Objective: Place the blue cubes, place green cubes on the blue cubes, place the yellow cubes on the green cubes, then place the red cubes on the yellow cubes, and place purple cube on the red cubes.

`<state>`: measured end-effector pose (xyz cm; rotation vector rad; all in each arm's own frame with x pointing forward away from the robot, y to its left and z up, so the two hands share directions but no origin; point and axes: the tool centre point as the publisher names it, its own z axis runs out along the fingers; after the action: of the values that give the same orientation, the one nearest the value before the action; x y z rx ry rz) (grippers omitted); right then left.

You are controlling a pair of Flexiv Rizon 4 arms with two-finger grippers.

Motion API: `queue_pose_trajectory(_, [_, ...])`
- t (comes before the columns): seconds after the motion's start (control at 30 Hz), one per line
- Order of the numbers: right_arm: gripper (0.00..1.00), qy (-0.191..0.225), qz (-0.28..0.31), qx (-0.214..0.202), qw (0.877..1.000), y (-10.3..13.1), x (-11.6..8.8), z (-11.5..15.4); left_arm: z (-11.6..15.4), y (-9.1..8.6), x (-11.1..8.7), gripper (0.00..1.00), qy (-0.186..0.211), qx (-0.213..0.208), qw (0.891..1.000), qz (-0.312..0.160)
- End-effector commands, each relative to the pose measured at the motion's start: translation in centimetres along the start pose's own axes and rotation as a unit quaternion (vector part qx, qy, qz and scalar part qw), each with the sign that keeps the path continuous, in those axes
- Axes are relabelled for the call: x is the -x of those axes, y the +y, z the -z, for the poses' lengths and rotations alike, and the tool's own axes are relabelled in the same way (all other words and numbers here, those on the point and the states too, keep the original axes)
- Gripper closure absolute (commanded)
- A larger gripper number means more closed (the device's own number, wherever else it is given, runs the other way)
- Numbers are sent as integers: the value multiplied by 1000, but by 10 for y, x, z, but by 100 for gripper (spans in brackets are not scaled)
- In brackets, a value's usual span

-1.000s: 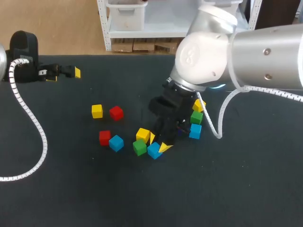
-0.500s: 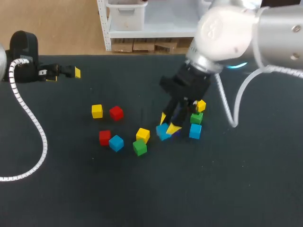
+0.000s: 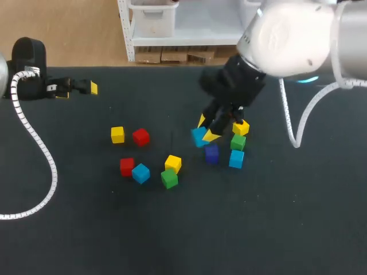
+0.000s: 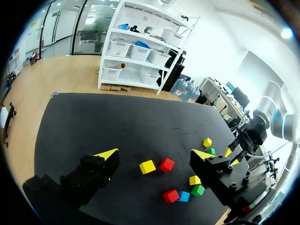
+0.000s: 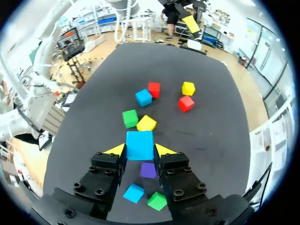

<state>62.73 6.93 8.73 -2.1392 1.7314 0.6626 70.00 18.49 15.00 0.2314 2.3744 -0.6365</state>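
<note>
- A broad dark desk (image 3: 287, 229) with a matte top carries a scatter of small coloured cubes.
- The right claw (image 3: 206, 128) is closed on a small solid blue cube (image 5: 139, 145). One yellow tip presses each side face, and the cube hangs clear of the desk.
- A second ago that claw was down low among the loose cubes, with this blue cube at desk level beside a green one. It has since risen and swung toward the row. I'd judge the pick finished and the carry under way.
- Under the claw lies a dark purple cube (image 3: 212, 153), untouched. Just beside it stands a short row of three, yellow, green and blue.
- Ahead of the claw, apart from it, sit a loose yellow cube (image 5: 146, 123) and a green cube (image 5: 130, 118). Further out are a second blue cube (image 5: 143, 97), two red cubes (image 5: 186, 103) and another yellow cube (image 5: 188, 87).
- The left claw (image 3: 79, 89) sits at the desk's far left, fingers spread wide, holding nothing.
- The held cube looks meant as the base of a new stack, so it needs bare desk to land on.
</note>
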Motion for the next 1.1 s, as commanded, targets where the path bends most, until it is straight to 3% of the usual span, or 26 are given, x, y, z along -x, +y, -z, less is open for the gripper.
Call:
queue_pose_trajectory(0.03, [100, -3, -15, -32, 999, -7, -2, -16, 0, 0, 0, 0, 0, 0, 1000, 0])
queue_pose_trajectory(0.23, [100, -16, -47, -47, 998, -22, -3, -32, 0, 0, 0, 0, 0, 0, 1000, 0])
queue_pose_trajectory(0.63, [100, 2, -97, -67, 993, -47, -15, -48, 0, 0, 0, 0, 0, 0, 1000, 0])
queue_pose_trajectory(1.1, [100, 6, -114, -88, 989, -60, -27, -64, 0, 0, 0, 0, 0, 0, 1000, 0])
